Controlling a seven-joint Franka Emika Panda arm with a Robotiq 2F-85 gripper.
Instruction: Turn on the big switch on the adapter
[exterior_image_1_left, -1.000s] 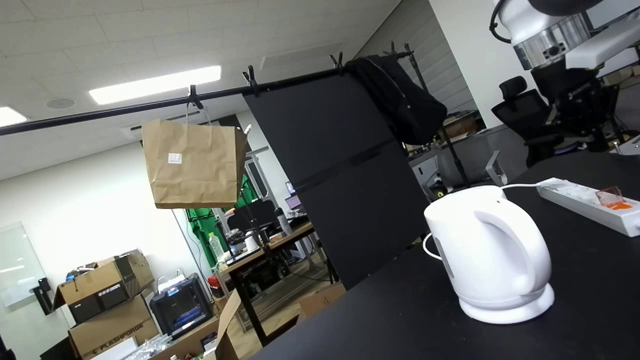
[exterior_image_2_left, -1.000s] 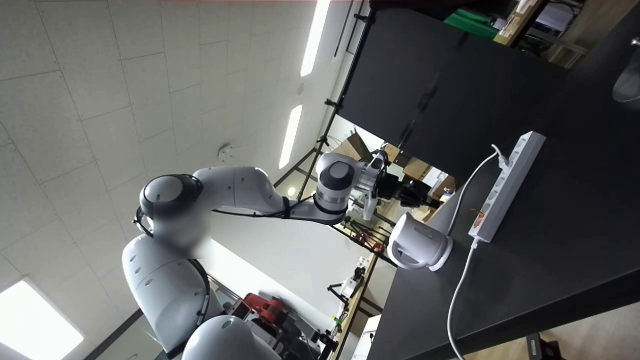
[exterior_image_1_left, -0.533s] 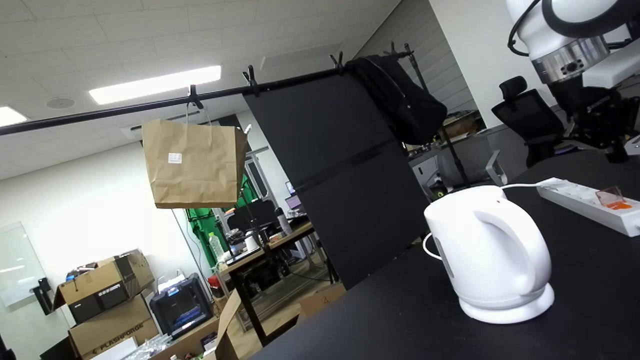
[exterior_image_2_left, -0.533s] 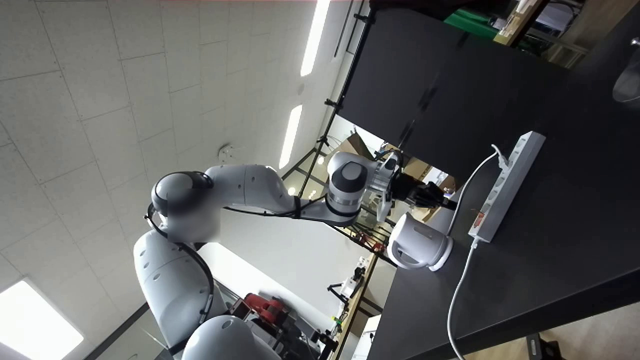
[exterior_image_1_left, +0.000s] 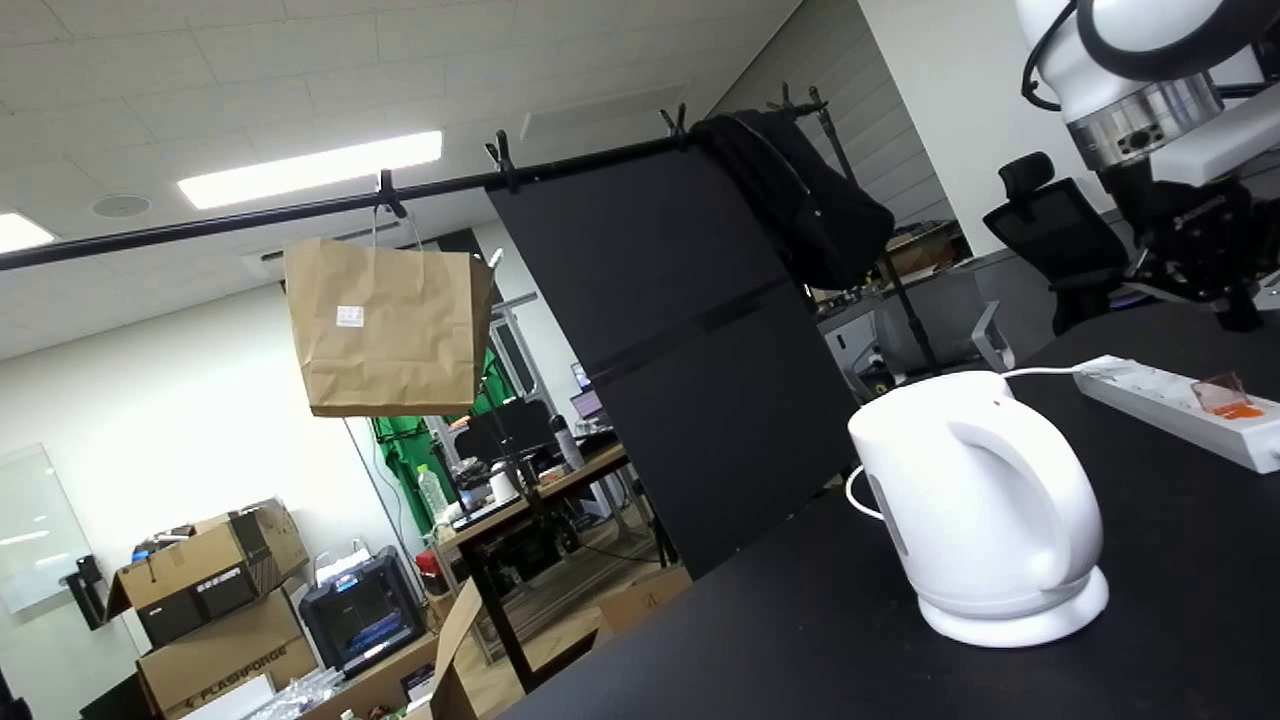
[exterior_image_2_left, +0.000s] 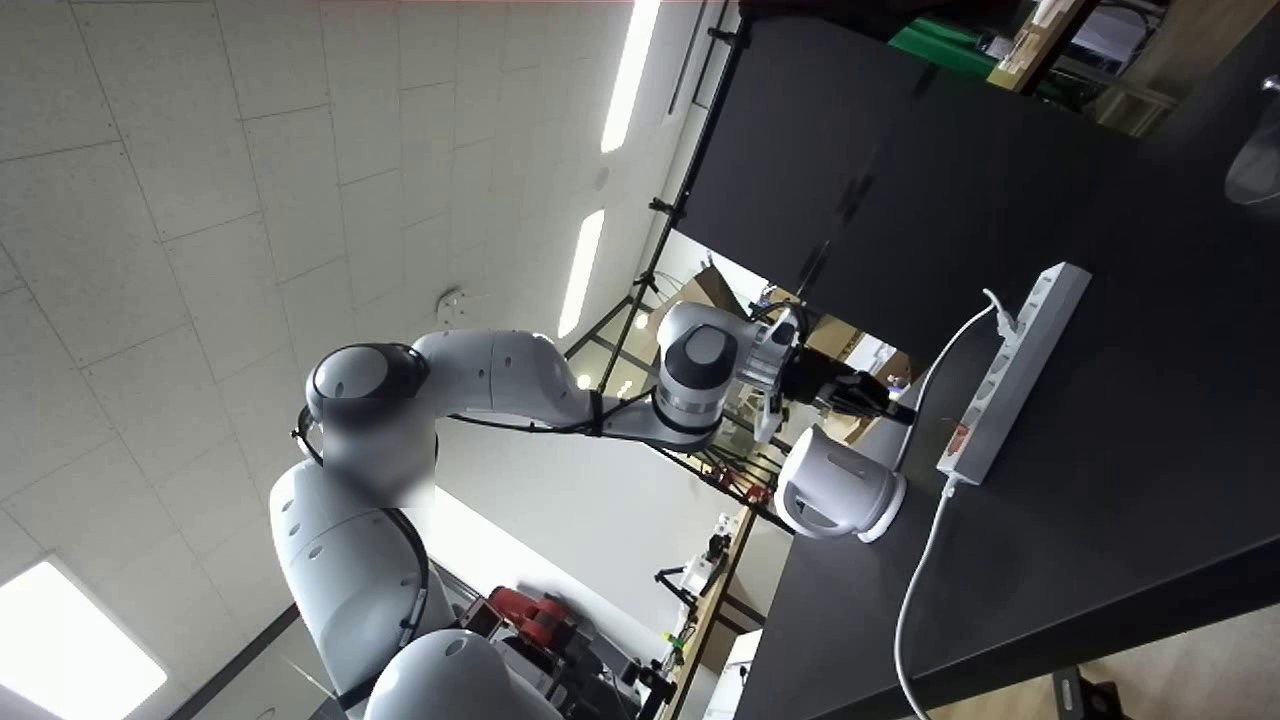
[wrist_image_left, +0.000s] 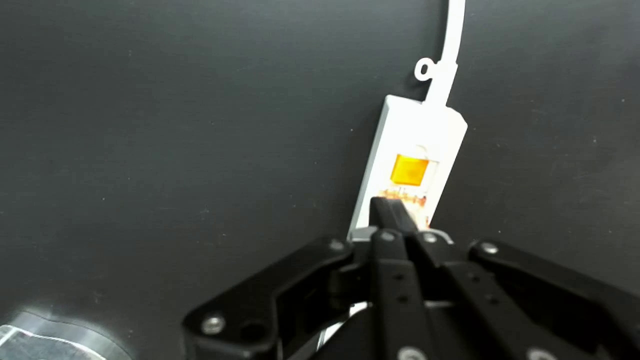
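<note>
The adapter, a long flat white power strip (exterior_image_1_left: 1165, 402) (exterior_image_2_left: 1025, 365) (wrist_image_left: 425, 125), lies on the black table in both exterior views and the wrist view. Its big orange switch (wrist_image_left: 409, 171) is near the cord end. It also shows in both exterior views (exterior_image_1_left: 1240, 411) (exterior_image_2_left: 957, 438); in an exterior view a clear reddish flap stands up beside it. My gripper (wrist_image_left: 392, 202) has its fingertips together with nothing between them. In the wrist view the tips overlap the adapter just below the switch and hide its middle. In both exterior views the gripper (exterior_image_1_left: 1238, 312) (exterior_image_2_left: 905, 412) is above the table, apart from the adapter.
A white kettle (exterior_image_1_left: 985, 510) (exterior_image_2_left: 835, 485) stands on the table near the adapter. A white plug (exterior_image_2_left: 1006, 324) sits in the adapter with its cord curving to the kettle. The adapter's own cord (wrist_image_left: 452, 37) leaves its switch end. A clear plastic object (wrist_image_left: 60, 340) lies at lower left.
Over the last second the arm and gripper have moved down toward the table, rightward in both exterior views. In the last half second they have barely moved. The adapter and kettle have not moved.
</note>
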